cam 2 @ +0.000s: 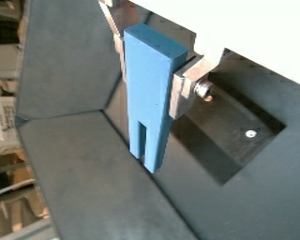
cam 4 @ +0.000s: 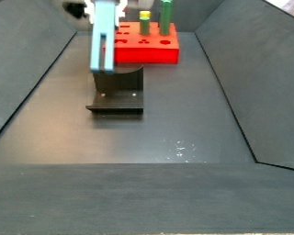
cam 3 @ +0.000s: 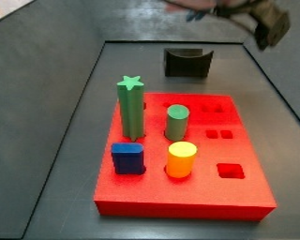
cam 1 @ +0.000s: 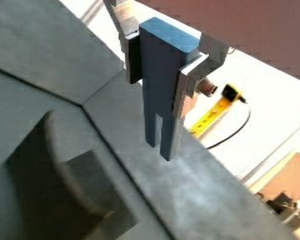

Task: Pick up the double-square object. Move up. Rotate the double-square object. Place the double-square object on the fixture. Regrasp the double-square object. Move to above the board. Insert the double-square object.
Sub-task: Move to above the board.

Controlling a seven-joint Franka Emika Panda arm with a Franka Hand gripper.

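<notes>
- Jaws of the gripper [cam 2: 180,80] are pinching the double-square object [cam 2: 156,98] near its top end, and both wrist views are showing this.
- Silver fingers [cam 1: 191,77] are pressing on the sides of the bar, and the bar is hanging straight down with a slot in its low end.
- In a side view the double-square object [cam 4: 103,37] is hanging in the air above the fixture [cam 4: 118,93], not touching it.
- The fixture is sitting on the dark floor of the bin, between the camera and the board [cam 4: 143,50].
- In a side view the board [cam 3: 190,178] is lying flat and red, with the fixture [cam 3: 187,62] just behind it.
- A green star post [cam 3: 130,108], a green round peg [cam 3: 176,123], a yellow peg [cam 3: 180,159] and a dark-blue block [cam 3: 127,157] are standing in the board.
- Small square holes [cam 3: 219,134] are showing open on the side of the board away from the star post.
- Nothing is sitting in the notch of the fixture.
</notes>
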